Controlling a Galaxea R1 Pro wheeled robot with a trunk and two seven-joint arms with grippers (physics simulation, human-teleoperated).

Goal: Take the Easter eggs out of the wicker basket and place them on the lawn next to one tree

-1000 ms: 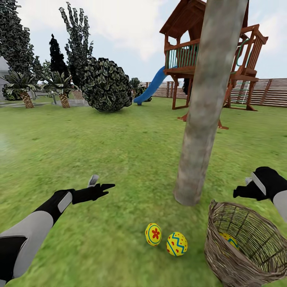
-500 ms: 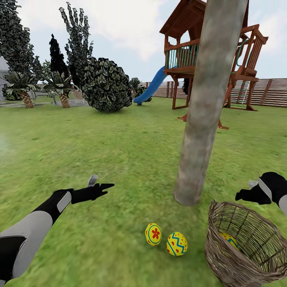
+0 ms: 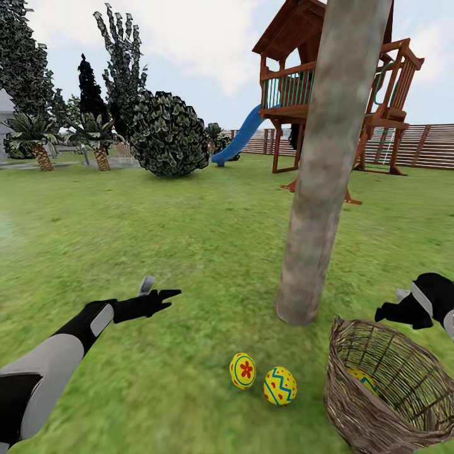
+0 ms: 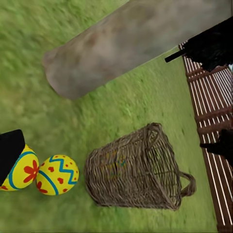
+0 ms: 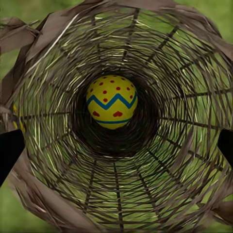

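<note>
Lawn (image 3: 157, 227), garden: two Easter eggs, the flower-painted egg (image 3: 243, 370) and the zigzag egg (image 3: 280, 385), lie side by side on the grass just before the foot of the pale mottled tree (image 3: 321, 183), with the wicker basket (image 3: 384, 391) standing upright just beside them. Third egg (image 5: 112, 101) rests deep at the basket's bottom, centred between the right gripper's fingers (image 5: 9, 150), which stand spread apart and empty at the basket mouth, well short of the egg. Left gripper (image 3: 161, 294): fingers parted, holding nothing, above bare grass well apart from the pair of eggs.
</note>
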